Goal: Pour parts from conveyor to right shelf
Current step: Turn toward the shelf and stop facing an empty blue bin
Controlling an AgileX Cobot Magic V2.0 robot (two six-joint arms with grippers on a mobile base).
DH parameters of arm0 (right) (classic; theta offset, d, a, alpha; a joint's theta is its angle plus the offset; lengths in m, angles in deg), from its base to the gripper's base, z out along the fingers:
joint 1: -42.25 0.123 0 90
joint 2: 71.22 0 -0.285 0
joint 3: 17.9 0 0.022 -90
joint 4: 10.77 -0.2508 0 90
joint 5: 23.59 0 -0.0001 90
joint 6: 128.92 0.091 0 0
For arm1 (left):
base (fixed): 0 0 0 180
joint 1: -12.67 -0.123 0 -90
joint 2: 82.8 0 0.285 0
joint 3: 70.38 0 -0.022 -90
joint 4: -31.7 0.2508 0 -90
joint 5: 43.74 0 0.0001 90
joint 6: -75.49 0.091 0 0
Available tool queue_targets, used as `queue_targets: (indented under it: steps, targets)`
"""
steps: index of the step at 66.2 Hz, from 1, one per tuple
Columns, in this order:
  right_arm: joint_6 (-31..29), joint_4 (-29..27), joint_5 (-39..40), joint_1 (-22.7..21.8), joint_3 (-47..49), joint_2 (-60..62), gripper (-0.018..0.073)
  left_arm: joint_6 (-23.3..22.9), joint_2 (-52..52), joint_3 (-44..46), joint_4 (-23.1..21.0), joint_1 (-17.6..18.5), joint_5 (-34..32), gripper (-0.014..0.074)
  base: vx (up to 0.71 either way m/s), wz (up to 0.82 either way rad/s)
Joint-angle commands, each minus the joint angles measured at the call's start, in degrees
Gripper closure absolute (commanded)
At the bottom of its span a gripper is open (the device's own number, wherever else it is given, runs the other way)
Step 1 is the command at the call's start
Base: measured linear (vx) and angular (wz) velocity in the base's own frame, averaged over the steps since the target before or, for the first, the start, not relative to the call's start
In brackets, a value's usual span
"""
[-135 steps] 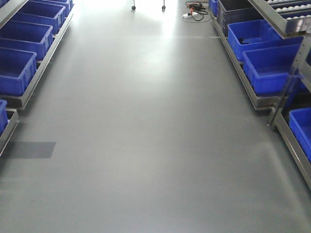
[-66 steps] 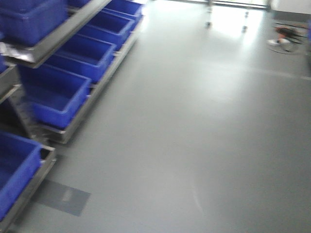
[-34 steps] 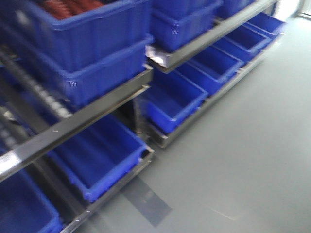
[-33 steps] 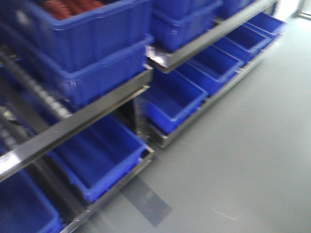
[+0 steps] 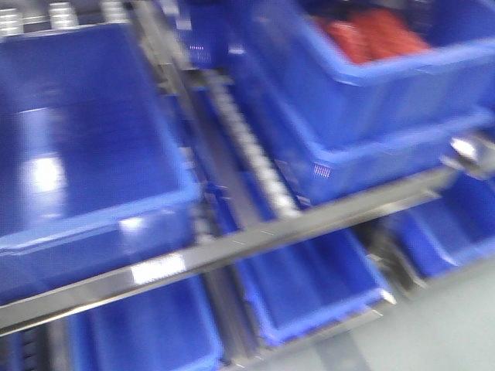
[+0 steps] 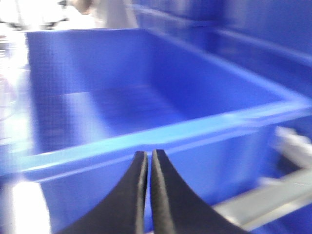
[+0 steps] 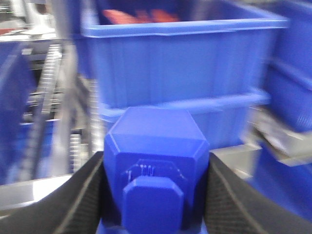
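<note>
right gripper [image 7: 156, 165] clenched on the blue block [image 7: 155, 139]: faceted hard plastic, stud toward camera. left gripper [image 6: 147, 162] pinched together, empty. views blurred; settle first, centre the block over the smooth-walled open blue bin [image 6: 204, 127] on the steel roller shelf [image 5: 255, 241], release low

On the upper tier of the shelf [image 5: 232, 255], a wide bin [image 5: 85, 154] sits at the left, a roller track [image 5: 247, 154] runs just right of it, and two stacked bins stand right of the track. The upper bin [image 5: 371, 93] rests in the lower bin [image 5: 371, 166] and holds a heap [image 5: 371, 39] too blurred to identify. Beneath the tier, more bins [image 5: 309, 286] sit side by side, with floor [image 5: 441, 325] before them at lower right. The left gripper [image 6: 147, 158], fingers pressed together, hangs before a bin's near rim [image 6: 146, 131]. The right gripper [image 7: 156, 165] has a part [image 7: 156, 146] between its fingers, before the stacked bins [image 7: 185, 63].
</note>
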Motion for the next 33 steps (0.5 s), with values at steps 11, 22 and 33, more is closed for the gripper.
queue_targets:
  steps: [11, 22, 33]
  targets:
    - [-0.3, 0.8, 4.6, 0.1, 1.5, -0.7, 0.0564, -0.4, -0.9, 1.1, -0.4, 0.3, -4.2, 0.0603, 0.18, 0.74]
    - [-0.3, 0.8, 4.6, 0.1, 1.5, -0.7, 0.0564, -0.4, -0.9, 1.1, -0.4, 0.3, -4.2, 0.0603, 0.17, 0.65]
    - [-0.3, 0.8, 4.6, 0.1, 1.5, -0.7, 0.0564, -0.4, -0.9, 1.1, -0.4, 0.3, -4.2, 0.0603, 0.16, 0.45]
